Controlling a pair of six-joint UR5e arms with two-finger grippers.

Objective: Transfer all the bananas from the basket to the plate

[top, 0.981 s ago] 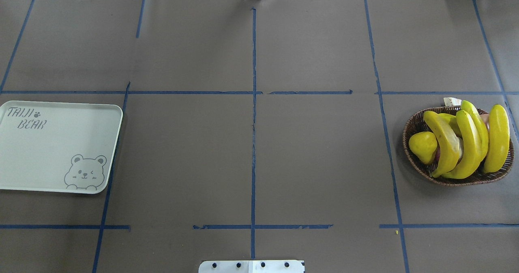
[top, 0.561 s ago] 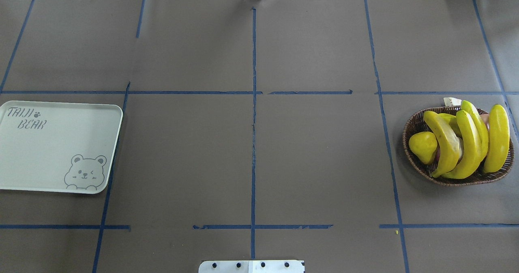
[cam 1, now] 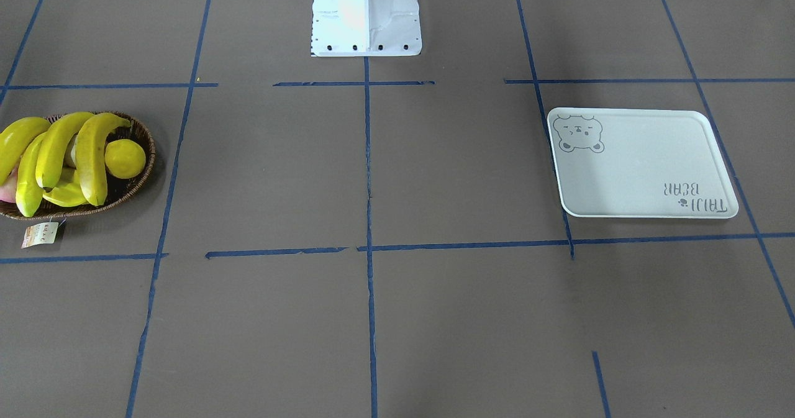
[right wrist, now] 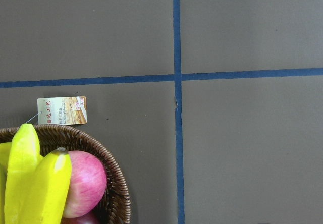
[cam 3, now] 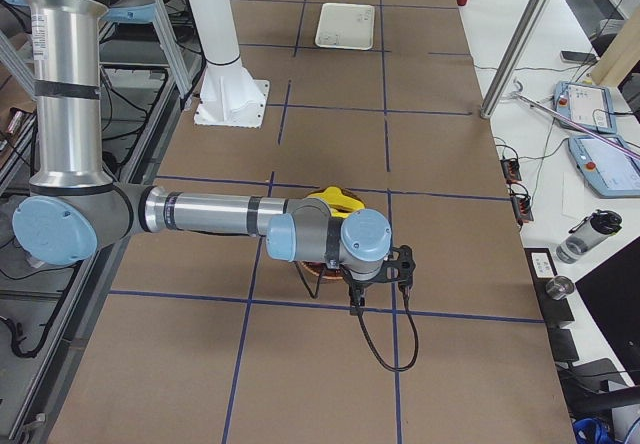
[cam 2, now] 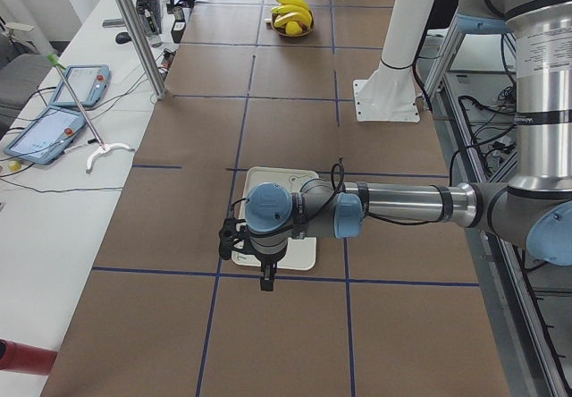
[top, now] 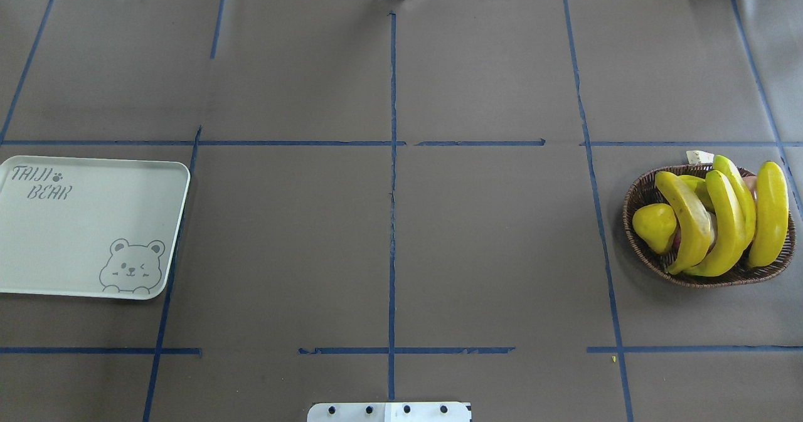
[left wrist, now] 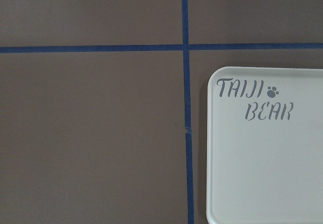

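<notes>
Right gripper (cam 3: 354, 309) hangs fingers-down right by the basket (top: 629, 221), but you only get it in the side view, so I can't tell how far apart the jaws are. Same story for the left gripper (cam 2: 265, 282), parked over one edge of the plate (top: 81, 234), which has nothing on it. All five bananas (top: 728, 221) sit just below the right gripper and a bit off to one side, piled across each other on top of a pink apple (right wrist: 86, 183), next to a round yellow fruit (top: 654, 226). They look glossy and hard, so I'd guess light, stiff and slippery. You'd want to pinch whichever lies on top across its fat middle, not the tapering ends, and lift slow so the others don't roll.
</notes>
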